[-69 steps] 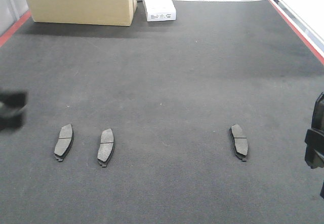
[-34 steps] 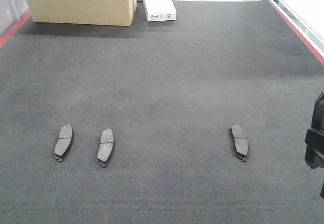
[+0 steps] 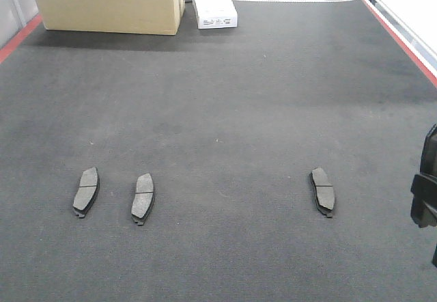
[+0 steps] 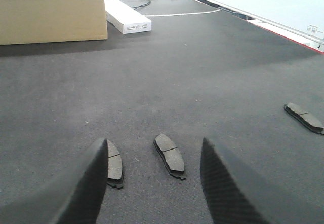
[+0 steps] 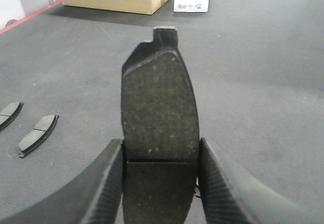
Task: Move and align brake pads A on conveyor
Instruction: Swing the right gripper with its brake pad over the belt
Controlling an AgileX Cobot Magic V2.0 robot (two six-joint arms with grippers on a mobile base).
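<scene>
Three brake pads lie lengthwise in a rough row on the dark conveyor [image 3: 225, 111]: one at the left [image 3: 86, 190], one beside it [image 3: 143, 197], one further right [image 3: 323, 190]. My left gripper [image 4: 152, 183] hovers open high above the belt, on the near side of the two left pads [image 4: 114, 164] [image 4: 170, 155], with nothing between its fingers [image 4: 86, 183]. It does not show in the front view. My right gripper [image 5: 159, 183] is shut on a fourth brake pad [image 5: 159, 112], held above the belt with its notched end pointing away. Part of the right arm [image 3: 425, 193] shows at the right edge.
A cardboard box [image 3: 109, 5] and a long white box [image 3: 212, 1] stand at the belt's far end, with cables behind them. Red edge strips run along the right side [image 3: 396, 32] and the left side [image 3: 17, 39].
The blurred left gripper seen at the left edge of the front view a second ago has moved out of that view. The pads and the right arm have not moved.
</scene>
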